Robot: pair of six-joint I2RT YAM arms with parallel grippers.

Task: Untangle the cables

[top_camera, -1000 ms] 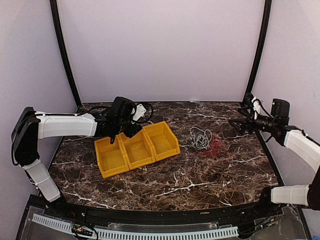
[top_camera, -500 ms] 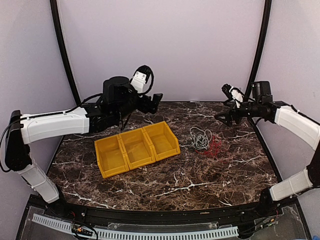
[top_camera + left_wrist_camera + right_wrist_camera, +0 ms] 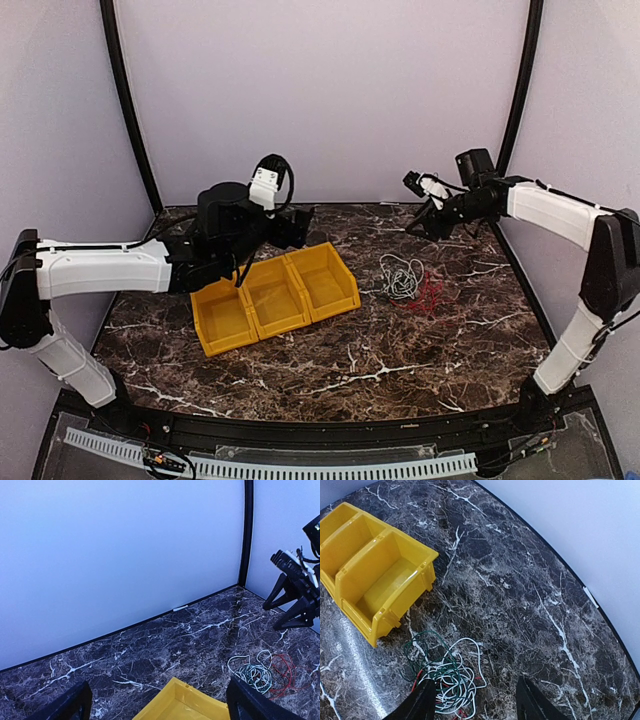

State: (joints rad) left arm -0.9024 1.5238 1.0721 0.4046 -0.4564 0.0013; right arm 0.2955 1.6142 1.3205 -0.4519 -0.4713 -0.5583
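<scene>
Right gripper empty above the cables

Right gripper: jaws partly apart, nothing between them, raised off the table in the upper right of the top view. Left gripper: jaws spread wide and empty, above the rear of the yellow bins, left of centre.

Risks, as judged:
- A straight descent could close the jaws on several strands at once; the bundle would then lift as one lump and any pull would tighten the knot.
- Thin wire may slip from the pads if caught near a loop end.
- A pull leftward could drag strands against the nearest bin corner, where they might snag.

Position: the cables lie in one heap on the table, right of centre in the top view, near the right-hand bin but not touching it, and below and slightly left of the right gripper. From the right wrist, the heap sits at lower left, mostly between the two fingers, nearer the left one (white, red and greenish strands show; no separate black one is discernible). The left gripper is well apart from the heap.
</scene>
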